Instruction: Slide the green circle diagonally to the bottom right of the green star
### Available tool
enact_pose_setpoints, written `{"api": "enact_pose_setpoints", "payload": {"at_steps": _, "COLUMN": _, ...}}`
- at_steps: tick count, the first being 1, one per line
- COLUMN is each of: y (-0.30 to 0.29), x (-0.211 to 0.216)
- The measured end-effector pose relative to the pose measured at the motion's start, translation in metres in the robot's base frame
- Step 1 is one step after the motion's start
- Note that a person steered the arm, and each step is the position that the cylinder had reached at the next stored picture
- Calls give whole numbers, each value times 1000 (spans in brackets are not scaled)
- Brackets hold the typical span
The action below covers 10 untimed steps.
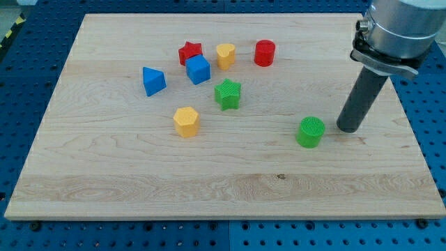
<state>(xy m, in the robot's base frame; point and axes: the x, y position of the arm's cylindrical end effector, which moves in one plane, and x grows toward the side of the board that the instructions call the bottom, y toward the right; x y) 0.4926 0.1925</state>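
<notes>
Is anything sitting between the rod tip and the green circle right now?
Nothing visible does. My tip stands just to the view's right of the green circle, with only bare board between them. The green star lies up-left.

A pale wooden board point(230, 188) lies on a blue perforated table point(28, 77), evenly lit, filling the frame.

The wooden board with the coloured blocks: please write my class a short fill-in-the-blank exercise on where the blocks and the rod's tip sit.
1. My tip stands just to the view's ____ of the green circle.
2. The green circle lies toward the view's bottom ____ of the green star.
3. The red star touches the ____ cube.
4. The block nearest the view's bottom on the left side is the ____ hexagon.

Missing words: right; right; blue; yellow
</notes>
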Motion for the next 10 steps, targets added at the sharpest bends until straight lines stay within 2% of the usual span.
{"api": "enact_pose_setpoints", "payload": {"at_steps": 2, "y": -2, "x": 37}}
{"api": "enact_pose_setpoints", "payload": {"at_steps": 4, "y": -2, "x": 1}}
{"api": "enact_pose_setpoints", "payload": {"at_steps": 8, "y": -7, "x": 15}}
{"api": "enact_pose_setpoints", "payload": {"at_steps": 10, "y": -79, "x": 19}}
